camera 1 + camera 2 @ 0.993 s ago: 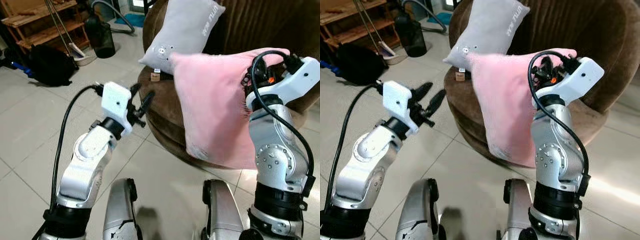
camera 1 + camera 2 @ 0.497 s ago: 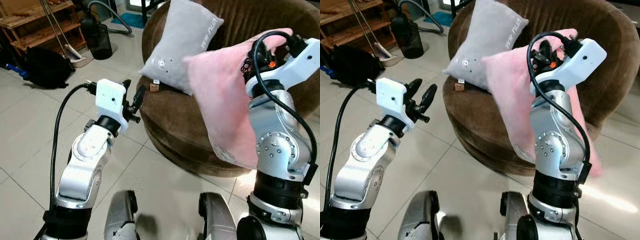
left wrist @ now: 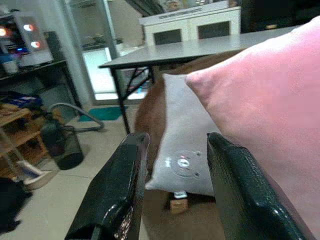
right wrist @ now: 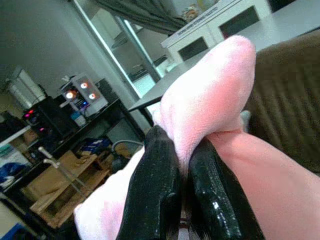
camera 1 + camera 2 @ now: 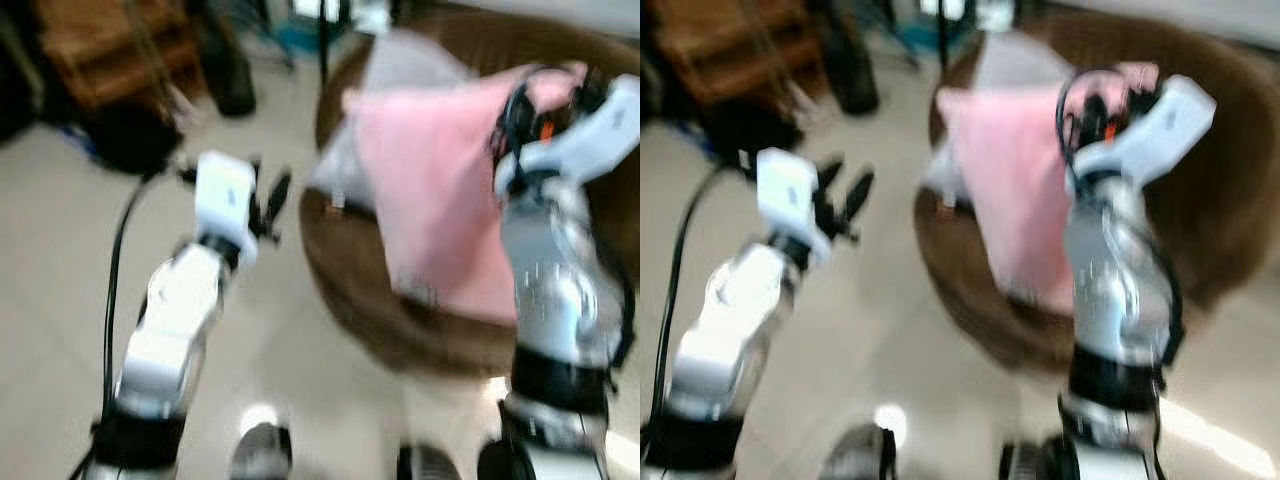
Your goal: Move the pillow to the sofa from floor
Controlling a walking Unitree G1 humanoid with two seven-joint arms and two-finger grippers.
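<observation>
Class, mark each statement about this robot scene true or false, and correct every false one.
1. The right end effector is shut on the pink pillow. True.
2. The left end effector holds the grey pillow. False: its fingers are open and hold nothing.
3. The grey pillow rests on the brown sofa. True.
4. The pink pillow lies on the floor. False: it hangs from the right end effector, over the sofa's front.
</observation>
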